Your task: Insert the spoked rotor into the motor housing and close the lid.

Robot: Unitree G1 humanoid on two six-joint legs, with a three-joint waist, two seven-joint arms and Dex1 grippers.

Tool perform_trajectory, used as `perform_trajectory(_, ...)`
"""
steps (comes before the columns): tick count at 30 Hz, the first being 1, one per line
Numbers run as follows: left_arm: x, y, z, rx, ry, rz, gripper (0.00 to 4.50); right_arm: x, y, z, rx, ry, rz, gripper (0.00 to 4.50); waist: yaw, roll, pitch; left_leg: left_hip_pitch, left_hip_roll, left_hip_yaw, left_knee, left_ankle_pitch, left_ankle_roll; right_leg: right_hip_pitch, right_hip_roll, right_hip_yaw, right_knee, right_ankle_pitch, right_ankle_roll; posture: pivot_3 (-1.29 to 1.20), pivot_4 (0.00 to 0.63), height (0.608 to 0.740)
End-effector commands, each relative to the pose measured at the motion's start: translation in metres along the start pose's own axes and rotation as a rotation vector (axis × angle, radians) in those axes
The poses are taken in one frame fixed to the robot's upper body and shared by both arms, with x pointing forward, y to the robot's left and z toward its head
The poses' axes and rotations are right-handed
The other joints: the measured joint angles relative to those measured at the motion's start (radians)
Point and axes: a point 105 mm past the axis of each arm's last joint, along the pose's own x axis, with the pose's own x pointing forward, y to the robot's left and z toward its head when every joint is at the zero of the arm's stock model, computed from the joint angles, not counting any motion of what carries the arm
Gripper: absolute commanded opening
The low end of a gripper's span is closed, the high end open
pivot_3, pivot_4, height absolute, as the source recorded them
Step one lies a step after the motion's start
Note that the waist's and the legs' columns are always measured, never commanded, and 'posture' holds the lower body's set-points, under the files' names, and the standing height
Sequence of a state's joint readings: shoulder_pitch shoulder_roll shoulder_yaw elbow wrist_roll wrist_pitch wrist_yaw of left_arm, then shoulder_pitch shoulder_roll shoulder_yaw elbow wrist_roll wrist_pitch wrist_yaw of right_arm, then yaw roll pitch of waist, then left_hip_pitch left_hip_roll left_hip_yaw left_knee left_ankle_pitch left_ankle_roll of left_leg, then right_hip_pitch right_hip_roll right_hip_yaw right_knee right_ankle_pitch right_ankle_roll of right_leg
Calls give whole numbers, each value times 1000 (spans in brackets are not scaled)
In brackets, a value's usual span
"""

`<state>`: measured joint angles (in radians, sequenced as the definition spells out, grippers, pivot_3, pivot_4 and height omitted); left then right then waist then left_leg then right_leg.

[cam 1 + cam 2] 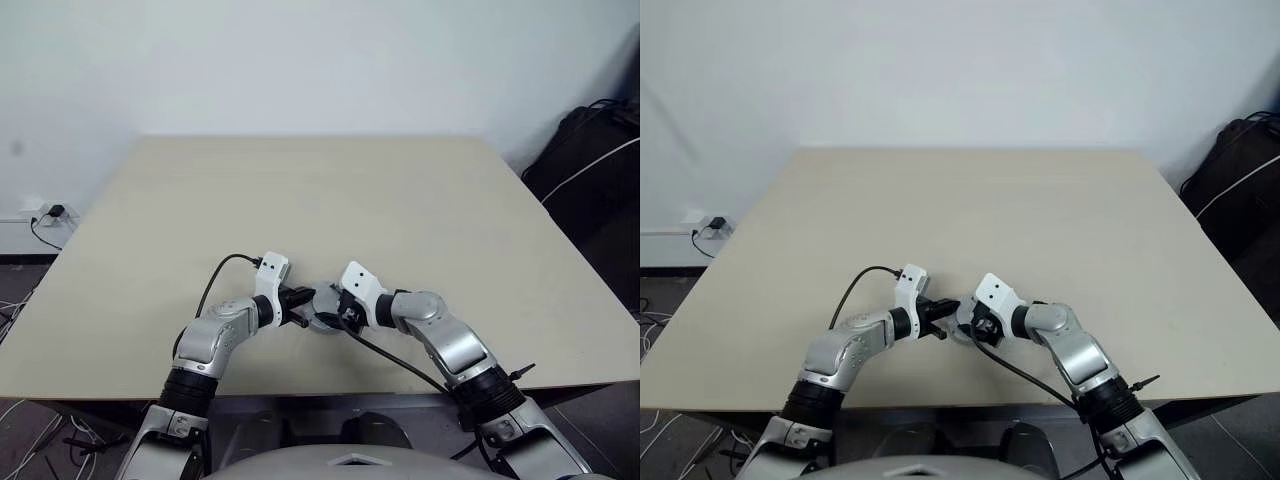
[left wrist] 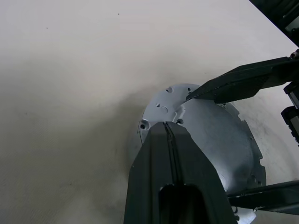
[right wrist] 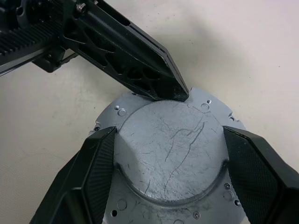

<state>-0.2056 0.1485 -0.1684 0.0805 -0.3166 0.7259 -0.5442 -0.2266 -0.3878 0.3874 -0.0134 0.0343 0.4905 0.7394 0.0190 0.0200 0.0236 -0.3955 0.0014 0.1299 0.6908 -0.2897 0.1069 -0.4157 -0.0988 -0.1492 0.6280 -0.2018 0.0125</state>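
Observation:
The lid (image 3: 168, 144) is a scratched grey-silver disc with a raised smooth centre and a flat flange with small holes. It lies flat on the motor housing, on the beige table (image 1: 300, 190) near the front edge. My right gripper (image 3: 169, 133) has one finger on each side of the raised centre, both touching its rim. My left gripper (image 2: 168, 125) is shut, and its joined tips rest on the lid's flange on the far side from the right gripper. In the head view both grippers meet over the lid (image 1: 322, 308). The spoked rotor and the motor housing are hidden.
A black bag (image 1: 590, 170) sits on the floor past the table's right edge. A wall socket with a plug (image 1: 50, 212) is at the far left. The table's front edge runs just below both forearms.

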Motion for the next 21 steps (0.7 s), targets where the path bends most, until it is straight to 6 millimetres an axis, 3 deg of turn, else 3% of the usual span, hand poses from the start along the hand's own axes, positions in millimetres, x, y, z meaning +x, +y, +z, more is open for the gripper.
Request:
perform_trajectory(1,5,-10,-11,-9,49,-27,0,-7,-6,-15,6,64,-27,3206,2,0,0,0,0,0,0,0,0,0,0,0,0,0,0,0,0,740)
perform_trajectory(5,8,-12,-11,-7,51,-31,0,-15,-10,-22,15,83,-47,3206,12,1,0,0,-2,0,0,0,1,0,-2,0,-1,0,0,0,0,740)
perform_trajectory(6,8,-12,-11,-7,51,-31,0,-17,-11,-23,17,84,-51,3930,15,1,0,0,-3,-1,-1,-1,1,0,-3,0,-1,0,0,0,0,740)
perform_trajectory(8,9,-12,-12,-5,54,-29,0,-25,-11,-24,37,75,-48,4464,17,0,-1,0,-5,-1,-1,-1,2,0,-5,0,-1,0,1,0,0,740)
perform_trajectory(18,8,-7,-15,4,64,-10,0,-77,-18,-10,185,-110,-138,4464,18,-2,0,0,-9,-1,-2,-4,7,1,-9,0,-2,0,7,0,0,740)
perform_trajectory(21,8,-6,-15,9,66,-10,0,-83,-28,8,438,-301,-208,4464,18,-2,0,0,-8,-2,-2,-5,8,1,-9,0,-2,0,7,0,0,740)
